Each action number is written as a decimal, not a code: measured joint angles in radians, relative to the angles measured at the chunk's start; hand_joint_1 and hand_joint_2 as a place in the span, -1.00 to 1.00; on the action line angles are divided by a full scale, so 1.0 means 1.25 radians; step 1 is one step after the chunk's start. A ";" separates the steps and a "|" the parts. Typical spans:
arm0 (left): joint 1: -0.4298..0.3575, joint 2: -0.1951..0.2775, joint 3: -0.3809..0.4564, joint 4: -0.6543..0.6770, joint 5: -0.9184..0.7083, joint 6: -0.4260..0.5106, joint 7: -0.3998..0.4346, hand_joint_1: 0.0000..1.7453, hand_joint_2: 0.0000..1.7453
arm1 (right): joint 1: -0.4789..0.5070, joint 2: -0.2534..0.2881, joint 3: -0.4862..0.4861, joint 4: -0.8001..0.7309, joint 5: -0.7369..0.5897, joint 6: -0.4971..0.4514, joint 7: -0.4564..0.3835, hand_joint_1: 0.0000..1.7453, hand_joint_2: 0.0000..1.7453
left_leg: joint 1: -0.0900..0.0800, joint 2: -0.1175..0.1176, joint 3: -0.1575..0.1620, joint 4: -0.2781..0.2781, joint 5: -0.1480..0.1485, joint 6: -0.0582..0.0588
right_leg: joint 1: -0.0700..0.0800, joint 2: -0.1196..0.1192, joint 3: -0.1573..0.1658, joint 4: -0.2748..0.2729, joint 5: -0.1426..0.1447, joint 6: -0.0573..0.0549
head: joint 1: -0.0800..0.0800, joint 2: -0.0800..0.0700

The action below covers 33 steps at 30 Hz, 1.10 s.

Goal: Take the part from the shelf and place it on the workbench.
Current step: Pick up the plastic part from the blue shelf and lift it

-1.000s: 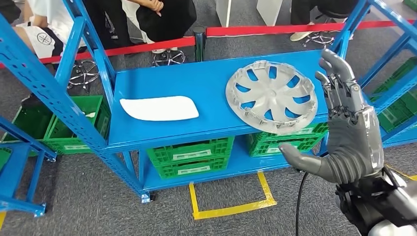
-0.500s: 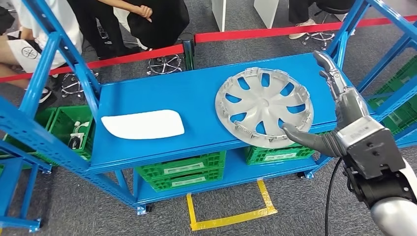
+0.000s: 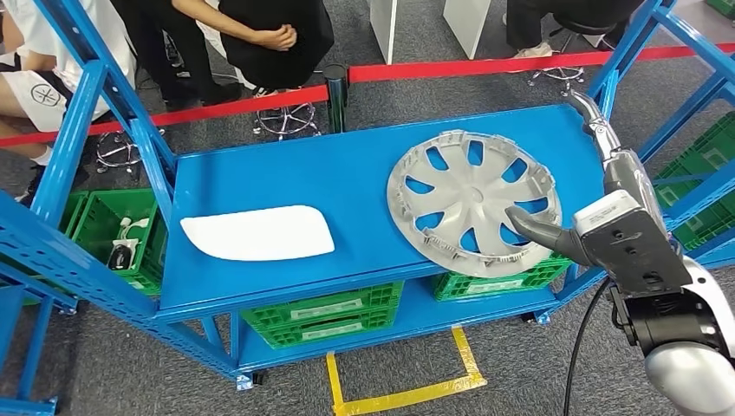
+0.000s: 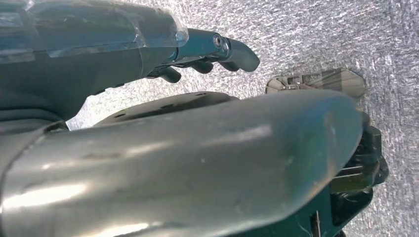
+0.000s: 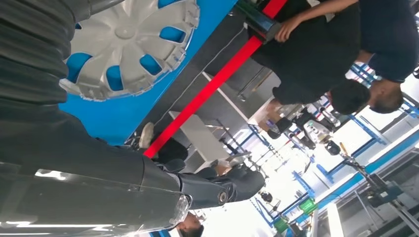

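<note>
hubcap (image 3: 472, 203) lies flat on the blue shelf (image 3: 286, 169), at its right end, near edge hanging a little over the shelf's front lip. right hand (image 3: 598, 199) stands edge-on just beside its right rim, fingers straight and apart, thumb (image 3: 533, 228) reaching in over the near rim; whether thumb touches, you cannot tell. nothing grasped yet, hand released. left hand (image 4: 148, 123) hangs over grey carpet, fingers loosely curled, holding nothing that shows. judge the hubcap light, stiff moulded plastic with a silver painted face, likely slick; broad disc, curved spokes with open slots, small clips around the rim. too wide to span, so you take it at the rim: thumb on top, fingers under the overhanging edge, or hook through a slot. expect it to tip or slide when lifted from one side; clips may snag or snap. white panel (image 3: 257, 232) lies to the left, smooth, flat, rounded corners, well apart. green crates (image 3: 325, 303) below, ribbed plastic.
</note>
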 joint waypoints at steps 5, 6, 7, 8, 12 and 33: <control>0.000 0.000 0.000 0.000 0.000 -0.001 0.001 -1.00 -1.00 | 0.009 -0.009 -0.014 0.010 0.034 0.007 0.016 -1.00 1.00 | 0.000 -0.001 0.000 0.000 -0.002 0.003 | 0.000 0.000 0.003 -0.005 0.000 0.005 | 0.000 0.000; 0.000 0.000 0.000 0.000 -0.001 -0.001 0.002 -1.00 -1.00 | 0.011 -0.013 -0.017 0.012 0.055 0.015 0.027 -1.00 1.00 | 0.000 -0.001 0.001 0.000 -0.002 0.003 | 0.000 0.000 0.004 -0.006 0.000 0.006 | 0.000 0.000; 0.000 0.000 0.000 0.000 -0.002 -0.001 0.003 -1.00 -1.00 | 0.013 -0.018 -0.019 0.015 0.077 0.024 0.039 -1.00 1.00 | 0.000 -0.001 0.001 0.000 -0.002 0.004 | 0.000 0.000 0.004 -0.006 0.000 0.007 | 0.000 0.000; 0.000 0.000 0.000 0.000 -0.003 -0.002 0.004 -1.00 -1.00 | 0.016 -0.022 -0.020 0.019 0.098 0.035 0.050 -1.00 1.00 | 0.000 -0.001 0.001 0.000 -0.002 0.004 | 0.000 0.000 0.004 -0.007 0.000 0.007 | 0.000 0.000; -0.001 0.001 -0.001 0.000 -0.024 -0.009 0.028 -1.00 -1.00 | 0.032 -0.041 -0.026 0.038 0.187 0.112 0.096 -1.00 1.00 | 0.000 -0.002 0.001 0.000 -0.002 0.004 | 0.000 0.000 0.005 -0.007 0.000 0.008 | 0.000 0.000; -0.004 0.038 -0.028 0.000 -0.087 -0.039 0.077 -1.00 -1.00 | 0.042 -0.115 -0.035 0.172 0.347 0.532 0.137 -1.00 1.00 | 0.000 0.000 0.002 -0.001 -0.002 0.004 | 0.000 0.000 0.006 -0.007 0.000 0.009 | 0.000 0.000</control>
